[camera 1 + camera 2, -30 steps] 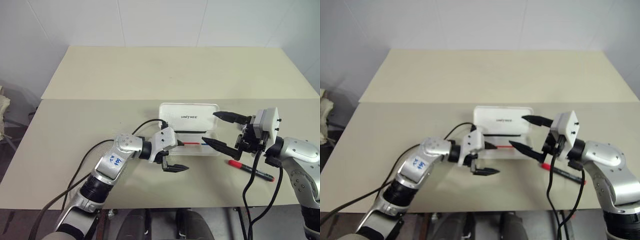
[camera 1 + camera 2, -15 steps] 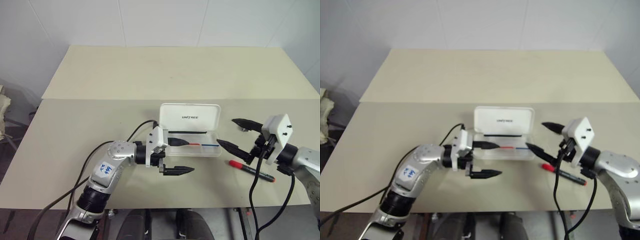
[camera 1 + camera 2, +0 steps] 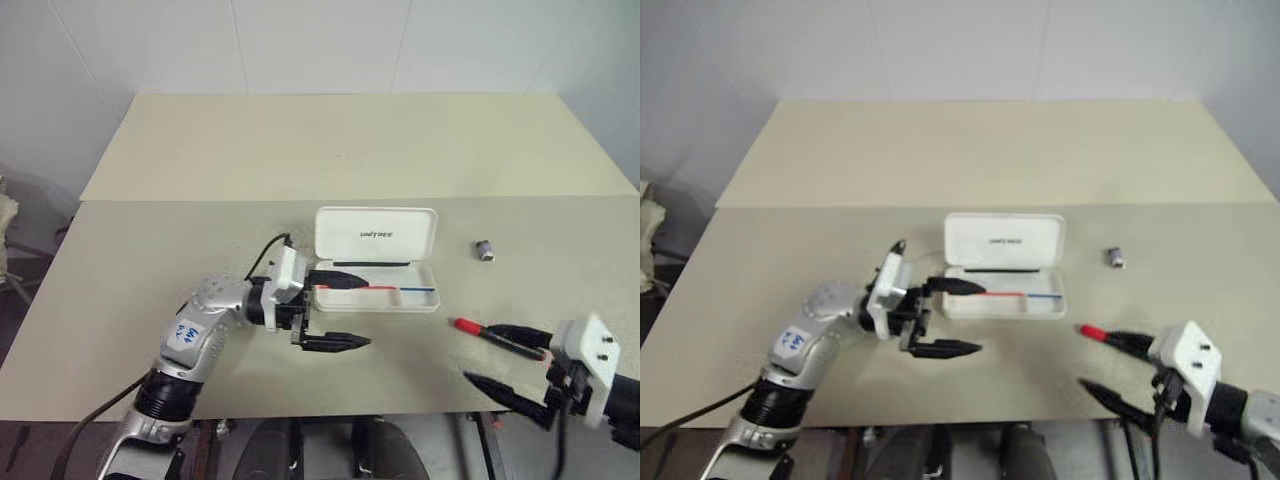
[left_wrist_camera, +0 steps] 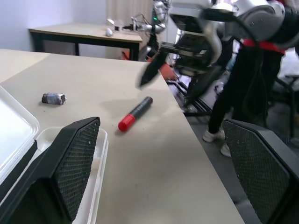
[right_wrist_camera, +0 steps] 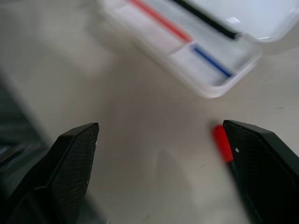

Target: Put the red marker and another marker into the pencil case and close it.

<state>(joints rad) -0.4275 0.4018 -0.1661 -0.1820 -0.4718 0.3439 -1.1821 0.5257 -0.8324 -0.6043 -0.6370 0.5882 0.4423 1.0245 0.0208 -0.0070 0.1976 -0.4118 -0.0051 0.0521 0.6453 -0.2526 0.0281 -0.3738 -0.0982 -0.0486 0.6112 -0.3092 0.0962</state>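
Beige table (image 3: pixel 150 260), near to far: right gripper (image 3: pixel 515 365) wide, empty, beside red marker (image 3: pixel 498 338); left gripper (image 3: pixel 335 310) wide at open pencil case (image 3: pixel 376 257), which a careless sweep could shove away.

one pencil case (image 3: pixel 377 236), one red marker (image 3: pixel 497 335), one small grey object (image 3: pixel 486 249)

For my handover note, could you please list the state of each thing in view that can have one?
pencil case: open, lid upright, no marker inside.
red marker: capped, lying on the table, outside the case.
small grey object: loose on the table, right of the case.
left gripper: open, empty.
right gripper: open, empty.
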